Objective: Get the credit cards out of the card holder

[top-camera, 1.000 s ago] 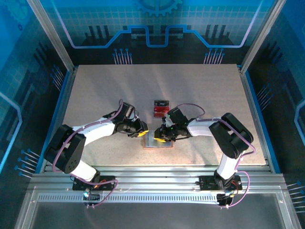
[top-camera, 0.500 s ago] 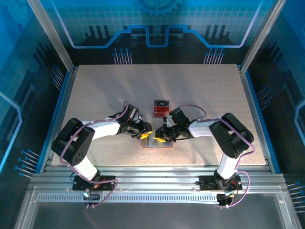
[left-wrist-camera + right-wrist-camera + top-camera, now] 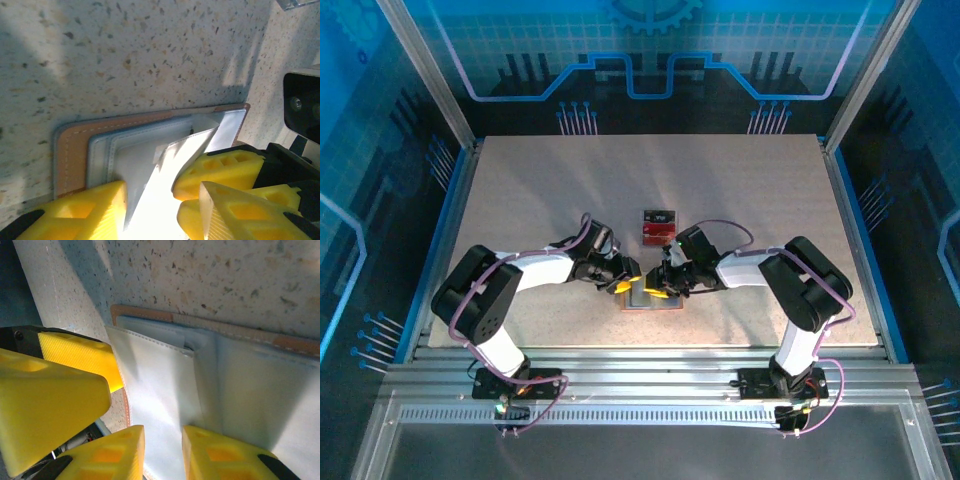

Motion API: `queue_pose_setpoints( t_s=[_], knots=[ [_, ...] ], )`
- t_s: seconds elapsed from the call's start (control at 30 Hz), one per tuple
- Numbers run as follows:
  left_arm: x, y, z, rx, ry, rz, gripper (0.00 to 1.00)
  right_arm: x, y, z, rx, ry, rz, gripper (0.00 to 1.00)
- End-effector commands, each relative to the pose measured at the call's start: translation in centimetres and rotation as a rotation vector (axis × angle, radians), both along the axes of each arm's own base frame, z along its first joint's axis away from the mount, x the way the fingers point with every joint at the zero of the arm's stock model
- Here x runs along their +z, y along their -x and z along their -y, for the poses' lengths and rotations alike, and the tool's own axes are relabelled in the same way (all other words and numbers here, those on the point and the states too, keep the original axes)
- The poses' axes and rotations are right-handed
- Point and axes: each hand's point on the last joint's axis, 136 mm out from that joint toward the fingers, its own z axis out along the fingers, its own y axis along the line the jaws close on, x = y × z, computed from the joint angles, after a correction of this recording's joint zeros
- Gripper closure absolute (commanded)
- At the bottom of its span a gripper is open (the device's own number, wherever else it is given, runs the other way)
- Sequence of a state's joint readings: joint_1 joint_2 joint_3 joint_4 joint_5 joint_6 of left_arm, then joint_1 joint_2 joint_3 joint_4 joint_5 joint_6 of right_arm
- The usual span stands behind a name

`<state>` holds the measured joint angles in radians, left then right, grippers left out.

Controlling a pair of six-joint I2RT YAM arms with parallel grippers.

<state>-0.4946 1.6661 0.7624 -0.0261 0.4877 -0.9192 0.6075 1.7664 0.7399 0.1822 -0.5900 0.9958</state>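
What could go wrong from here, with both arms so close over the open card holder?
1. The right gripper has its jaws around the pale inner flap of the card holder; pulling may lift the whole holder instead of freeing a card.
2. The left gripper, jaws open, sits very near it; the two could collide.
3. The credit cards already out lie just beyond the holder and could be nudged.
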Motion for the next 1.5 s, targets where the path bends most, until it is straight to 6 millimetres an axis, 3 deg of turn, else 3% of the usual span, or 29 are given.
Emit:
queue_pose_setpoints(
  t_s=[0.0,0.23,0.47,0.63,0.83,1.1,1.47],
  knots=[
    [0.2,0.4,1.2,-0.021,0.049,-0.023,0.58,-0.7,0.4,0.7,-0.017,0.017,-0.037,0.73],
    [0.9,0.2,1.6,-0.024,0.077,-0.013,0.63,0.9,0.1,0.6,-0.020,-0.005,-0.008,0.73],
    [2.5,-0.4,2.1,-0.032,0.102,0.017,0.61,4.3,-0.5,1.6,-0.032,0.015,0.049,0.71],
    [3.9,-1.0,2.7,-0.043,0.114,0.045,0.60,6.2,-1.0,4.1,-0.068,0.100,0.085,0.71],
    [5.0,-1.0,5.0,-0.089,0.132,0.069,0.58,7.9,-1.5,7.6,-0.127,0.187,0.138,0.70],
    [4.7,-0.5,8.5,-0.146,0.154,0.057,0.56,9.1,-1.7,10.1,-0.195,0.189,0.162,0.70],
    [3.6,0.2,10.7,-0.191,0.153,0.029,0.53,9.7,-1.4,10.3,-0.198,0.178,0.169,0.70]
  ],
)
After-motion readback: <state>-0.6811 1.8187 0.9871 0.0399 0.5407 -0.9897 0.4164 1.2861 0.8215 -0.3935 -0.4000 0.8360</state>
